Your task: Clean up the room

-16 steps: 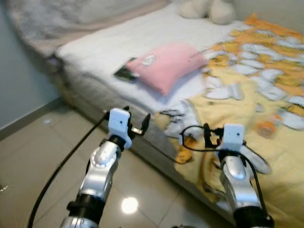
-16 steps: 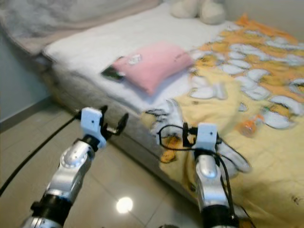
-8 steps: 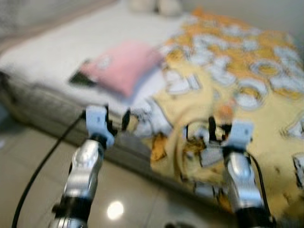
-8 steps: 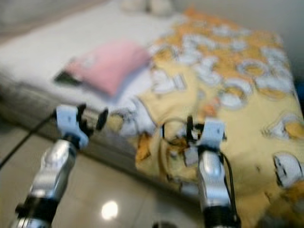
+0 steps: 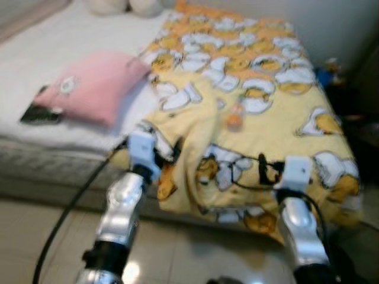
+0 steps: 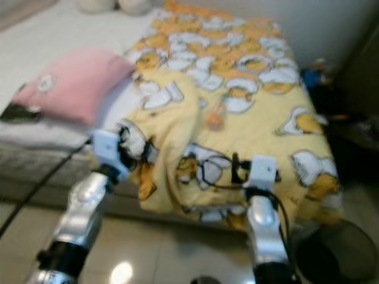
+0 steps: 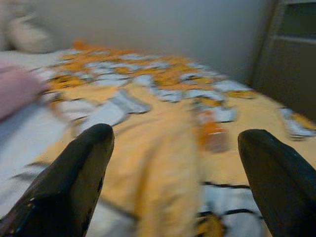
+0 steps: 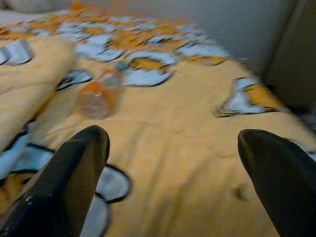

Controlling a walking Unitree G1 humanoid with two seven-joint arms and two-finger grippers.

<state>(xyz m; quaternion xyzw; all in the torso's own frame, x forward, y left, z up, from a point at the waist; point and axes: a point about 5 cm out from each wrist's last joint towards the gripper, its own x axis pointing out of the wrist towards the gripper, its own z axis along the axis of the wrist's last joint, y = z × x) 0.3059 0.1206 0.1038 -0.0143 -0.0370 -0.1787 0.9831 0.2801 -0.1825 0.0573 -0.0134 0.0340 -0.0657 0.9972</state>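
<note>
Soft matt cloth blanket (image 5: 260, 112), pink fabric pillow (image 5: 89, 86), see-through plastic bottle (image 8: 98, 96), glossy tiled floor (image 5: 35, 219), shiny metal arms.

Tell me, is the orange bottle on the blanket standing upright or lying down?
Lying down: the orange bottle rests on its side on the yellow blanket.

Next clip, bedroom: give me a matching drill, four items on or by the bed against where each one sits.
Items:
1. pink pillow
2. orange bottle
3. plush toys
4. dark bin

Places:
A. on the yellow blanket, middle of the bed
B. on the floor by the bed's foot corner
C. far end of the bed
D. on the white sheet, beside the blanket

Pairs: 1-D, 2-A, 3-C, 4-B
</note>
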